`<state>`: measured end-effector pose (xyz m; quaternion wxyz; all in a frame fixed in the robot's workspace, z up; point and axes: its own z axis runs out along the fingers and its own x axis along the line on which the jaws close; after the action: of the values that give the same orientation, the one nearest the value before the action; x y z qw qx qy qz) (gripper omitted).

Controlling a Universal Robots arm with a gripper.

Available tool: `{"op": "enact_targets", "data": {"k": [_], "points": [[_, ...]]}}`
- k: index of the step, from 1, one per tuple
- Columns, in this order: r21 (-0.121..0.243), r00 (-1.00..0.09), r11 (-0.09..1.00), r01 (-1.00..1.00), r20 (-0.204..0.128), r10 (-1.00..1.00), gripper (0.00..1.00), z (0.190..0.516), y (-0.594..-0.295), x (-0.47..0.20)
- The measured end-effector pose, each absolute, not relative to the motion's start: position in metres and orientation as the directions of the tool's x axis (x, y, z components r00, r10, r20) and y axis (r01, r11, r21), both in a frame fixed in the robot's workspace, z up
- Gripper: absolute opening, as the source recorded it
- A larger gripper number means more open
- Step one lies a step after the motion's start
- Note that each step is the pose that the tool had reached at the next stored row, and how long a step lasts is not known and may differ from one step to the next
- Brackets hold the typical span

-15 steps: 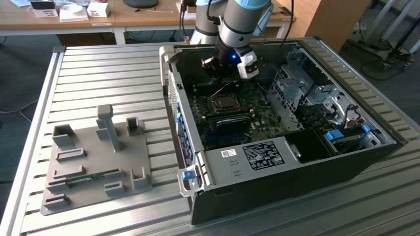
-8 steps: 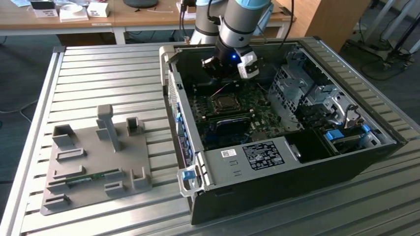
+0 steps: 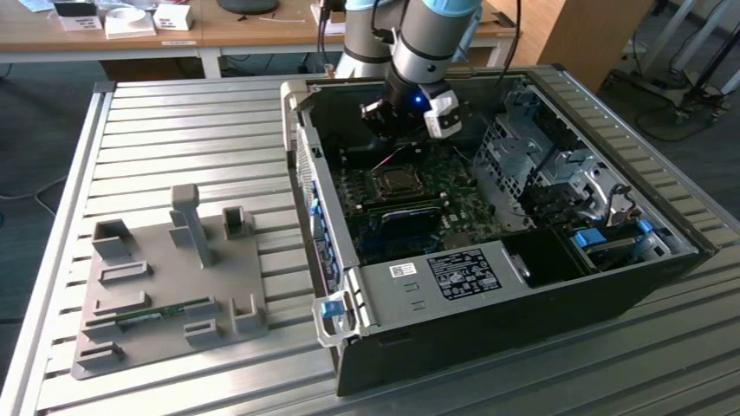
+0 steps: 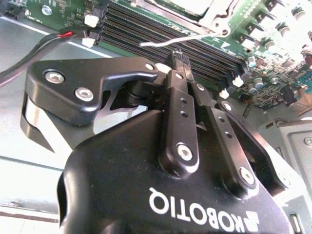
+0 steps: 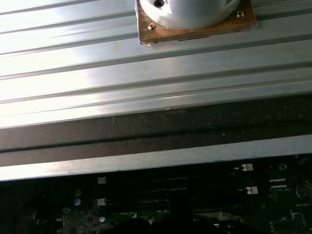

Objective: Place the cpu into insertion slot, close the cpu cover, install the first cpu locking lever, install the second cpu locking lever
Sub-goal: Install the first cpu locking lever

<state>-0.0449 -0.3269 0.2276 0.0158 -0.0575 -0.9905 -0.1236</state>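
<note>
In the exterior view, an open computer case (image 3: 486,286) lies on a slatted metal table (image 3: 185,130). The arm reaches down into the case from the far side. Its gripper (image 3: 399,132) hangs over the motherboard (image 3: 463,204), just above the socket area. The cpu (image 3: 397,180) sits flat in its socket, with the cpu cover (image 3: 414,184) framing it (down over it, as far as this view tells). A grey fixture tray (image 3: 162,286) stands on the table toward the exterior view's left, well apart from the case.

In the second wrist view, the black fingers (image 4: 175,97) meet at their tips with nothing between them. Just beyond the tips, a thin silvery locking lever (image 4: 170,40) runs across the dark memory slots (image 4: 146,34), and I cannot tell whether the tips touch it. The socket's pale metal lies past the lever.

In the first wrist view, the table's slats run across, with the case's wall and the dim motherboard below them.
</note>
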Motion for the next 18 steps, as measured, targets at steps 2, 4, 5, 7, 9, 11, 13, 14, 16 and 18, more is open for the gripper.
{"op": "enact_targets", "data": {"k": [2, 4, 5, 7, 9, 11, 13, 14, 16, 18], "points": [[0.243, -0.993, 0.963, 0.118, 0.046, 0.11, 0.11, 0.2276, -0.3274, -0.0444], [0.243, -0.993, 0.963, 0.118, 0.046, 0.11, 0.11, 0.2276, -0.3285, -0.044], [0.243, -0.993, 0.963, 0.118, 0.046, 0.11, 0.11, 0.2276, -0.3289, -0.0438], [0.243, -0.993, 0.963, 0.118, 0.046, 0.11, 0.11, 0.2275, -0.3291, -0.0437], [0.243, -0.993, 0.963, 0.118, 0.046, 0.11, 0.11, 0.2276, -0.3292, -0.0436], [0.243, -0.993, 0.963, 0.118, 0.046, 0.11, 0.11, 0.2276, -0.3292, -0.0436], [0.243, -0.993, 0.963, 0.118, 0.045, 0.11, 0.11, 0.2272, -0.3292, -0.0436], [0.243, -0.993, 0.963, 0.118, 0.045, 0.11, 0.11, 0.2269, -0.3292, -0.0436], [0.243, -0.993, 0.963, 0.118, 0.046, 0.11, 0.11, 0.2263, -0.3292, -0.0434], [0.243, -0.993, 0.963, 0.118, 0.046, 0.11, 0.11, 0.2259, -0.3292, -0.0431]]}}
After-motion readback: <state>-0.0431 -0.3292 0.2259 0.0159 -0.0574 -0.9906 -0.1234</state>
